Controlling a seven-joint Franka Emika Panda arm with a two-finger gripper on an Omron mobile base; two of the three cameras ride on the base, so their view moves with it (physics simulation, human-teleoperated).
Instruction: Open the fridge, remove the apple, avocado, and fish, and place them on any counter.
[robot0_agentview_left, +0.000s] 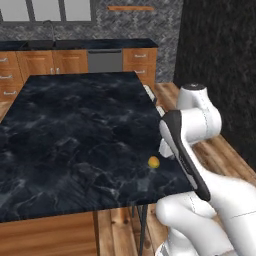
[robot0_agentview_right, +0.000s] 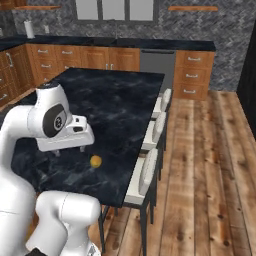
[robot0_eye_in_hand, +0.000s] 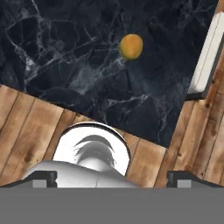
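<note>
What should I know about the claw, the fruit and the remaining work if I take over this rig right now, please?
Claw: its fingertips sit far apart at the bottom corners of the hand view, open, nothing between them, looking down over the counter's edge.
Apple: lies on the counter, near the corner closest to the robot, apart from the claw and beside the white stools.
Done: apple placed on the counter.
Left: avocado and fish are not on the counter yet; they must be fetched from the fridge and set down.

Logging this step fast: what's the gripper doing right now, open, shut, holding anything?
Gripper: open, fingertips spread wide, nothing between them. The apple lies apart from it on the counter.
</note>
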